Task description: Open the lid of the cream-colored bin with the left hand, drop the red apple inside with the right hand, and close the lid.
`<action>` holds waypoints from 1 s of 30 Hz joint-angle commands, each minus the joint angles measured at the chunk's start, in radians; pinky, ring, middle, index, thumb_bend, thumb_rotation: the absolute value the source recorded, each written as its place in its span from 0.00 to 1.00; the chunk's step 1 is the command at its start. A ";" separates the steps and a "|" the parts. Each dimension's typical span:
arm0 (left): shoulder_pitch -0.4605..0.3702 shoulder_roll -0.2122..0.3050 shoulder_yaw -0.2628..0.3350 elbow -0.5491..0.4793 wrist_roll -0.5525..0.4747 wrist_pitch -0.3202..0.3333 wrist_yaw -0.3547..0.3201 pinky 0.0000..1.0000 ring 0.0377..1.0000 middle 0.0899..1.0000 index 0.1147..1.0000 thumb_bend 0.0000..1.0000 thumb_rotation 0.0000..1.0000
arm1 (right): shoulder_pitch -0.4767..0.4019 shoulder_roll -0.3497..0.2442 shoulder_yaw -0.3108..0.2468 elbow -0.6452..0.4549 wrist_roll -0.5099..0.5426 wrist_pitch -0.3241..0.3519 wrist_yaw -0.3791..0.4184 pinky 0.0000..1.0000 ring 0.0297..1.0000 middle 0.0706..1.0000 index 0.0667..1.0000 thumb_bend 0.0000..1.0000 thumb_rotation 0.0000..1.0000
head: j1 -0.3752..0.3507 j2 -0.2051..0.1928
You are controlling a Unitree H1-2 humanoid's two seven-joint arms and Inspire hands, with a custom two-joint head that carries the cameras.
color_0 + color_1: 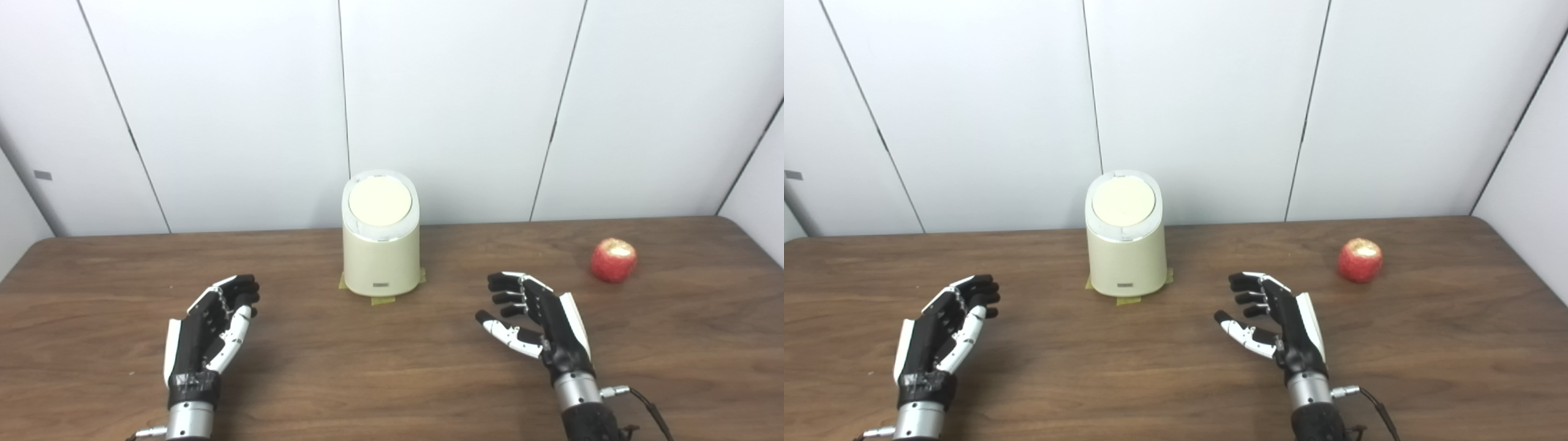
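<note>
The cream-colored bin (381, 257) stands upright at the middle back of the wooden table (392, 380), its round lid (380, 201) down and tilted toward me. A red apple (613, 260) rests on the table to the far right of the bin. My left hand (211, 327) hovers low over the table, front left of the bin, open with fingers loosely curled and holding nothing. Front right of the bin is my right hand (534, 315), partly open with fingers curled, a short way left of and nearer to me than the apple.
Strips of yellow tape (383, 299) mark the bin's spot on the table. White wall panels (453, 104) rise directly behind the table's far edge. The table's right edge (756, 242) runs just beyond the apple.
</note>
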 commanded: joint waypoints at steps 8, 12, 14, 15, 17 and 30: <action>-0.030 0.045 -0.023 -0.010 0.037 -0.035 -0.023 0.77 0.83 0.83 0.81 0.51 0.65 | -0.045 0.004 0.001 0.011 -0.018 -0.034 -0.026 0.56 0.63 0.64 0.63 0.27 0.17 | 0.007 -0.017; -0.075 0.057 -0.040 -0.065 0.099 0.088 -0.013 0.88 0.91 0.91 0.89 0.67 0.74 | -0.047 0.007 0.001 0.020 -0.018 -0.033 -0.030 0.56 0.63 0.64 0.62 0.27 0.19 | 0.009 -0.018; -0.119 0.067 -0.055 -0.094 0.137 0.169 -0.019 0.93 0.96 0.95 0.94 0.69 0.79 | -0.046 0.004 0.005 0.022 -0.025 -0.038 -0.035 0.55 0.63 0.64 0.62 0.27 0.19 | 0.011 -0.020; -0.134 0.071 -0.061 -0.100 0.147 0.192 -0.022 0.95 0.98 0.98 0.97 0.69 0.82 | -0.046 0.004 0.006 0.024 -0.026 -0.039 -0.036 0.55 0.63 0.63 0.62 0.28 0.19 | 0.011 -0.020; -0.187 0.075 -0.071 -0.110 0.161 0.265 -0.026 0.95 1.00 1.00 0.99 0.72 0.83 | -0.045 0.004 0.008 0.021 -0.030 -0.034 -0.038 0.55 0.62 0.63 0.62 0.28 0.21 | 0.008 -0.020; -0.457 0.050 -0.152 -0.109 0.272 0.591 -0.010 1.00 1.00 1.00 1.00 0.88 0.65 | -0.039 0.003 0.013 0.004 -0.029 -0.016 -0.035 0.55 0.62 0.64 0.63 0.27 0.21 | 0.007 -0.014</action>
